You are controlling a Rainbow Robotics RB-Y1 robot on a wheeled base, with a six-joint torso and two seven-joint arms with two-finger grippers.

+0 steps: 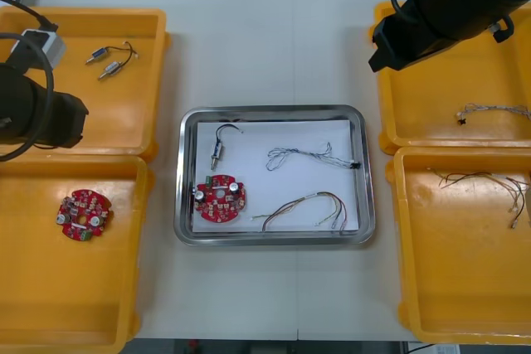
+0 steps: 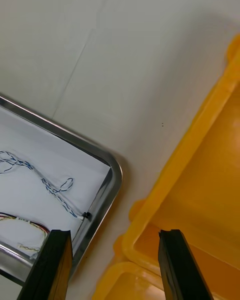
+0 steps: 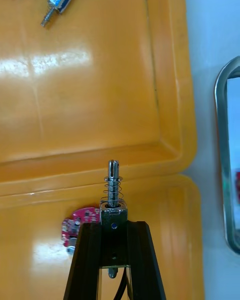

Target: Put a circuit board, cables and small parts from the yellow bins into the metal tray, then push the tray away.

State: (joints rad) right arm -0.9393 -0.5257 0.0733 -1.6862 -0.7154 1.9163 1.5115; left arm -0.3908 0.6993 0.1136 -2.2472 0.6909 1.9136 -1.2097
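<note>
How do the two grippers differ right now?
The left gripper is shut on a small metal part; the right gripper is open and empty. The left hangs over the left yellow bins; the right over the gap between the metal tray and the right yellow bins. Both have black fingers.

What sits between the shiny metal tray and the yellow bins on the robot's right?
Only bare light table, in the front and right wrist views; the open right gripper hangs near it. The left gripper grips a small metal part.
</note>
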